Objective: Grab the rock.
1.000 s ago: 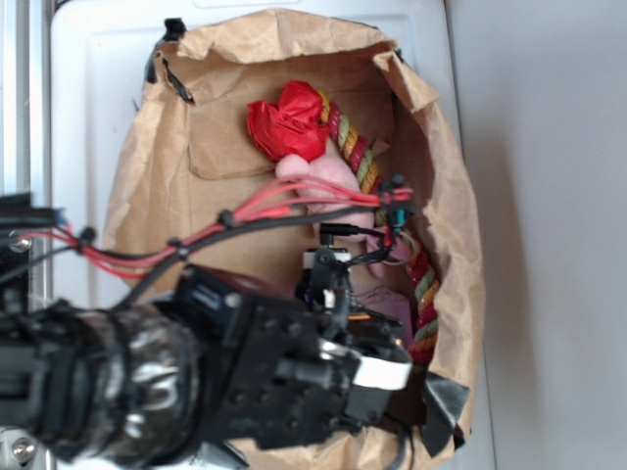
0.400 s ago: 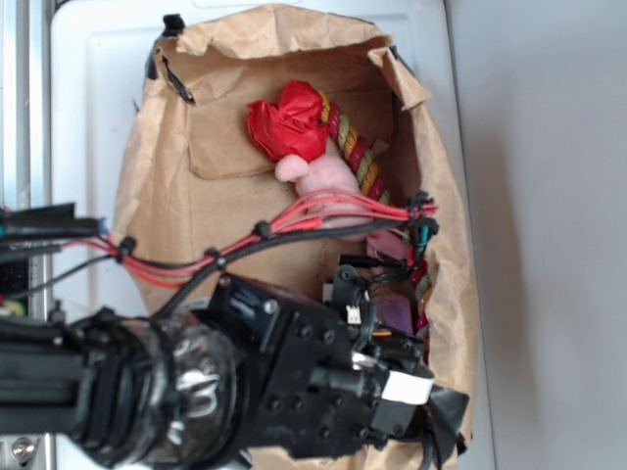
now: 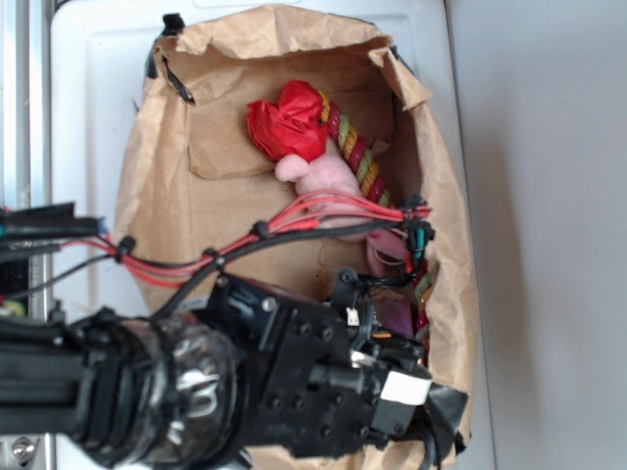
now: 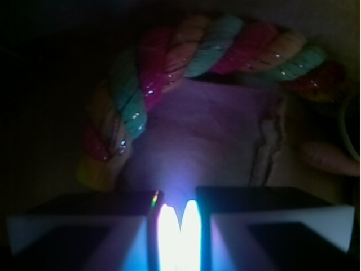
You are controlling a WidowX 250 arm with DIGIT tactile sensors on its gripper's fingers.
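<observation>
White counter (image 3: 108, 88) carries a brown paper bag (image 3: 157, 186), and the arm now reaches deeper into its lower right corner than one second ago; since the last picture it hardly moves. In the wrist view the jaws (image 4: 179, 226) stand narrow, with only a bright slit between them, and they hold nothing I can see. Just ahead of them lies a flat purple piece, and a twisted rope (image 4: 169, 56) curves beyond it. A red ball (image 3: 286, 121) sits well beyond the jaws, at the far end. The rock shows in neither view; I judge it is hidden under the arm or the purple piece, so the grasp is not yet confirmed.
</observation>
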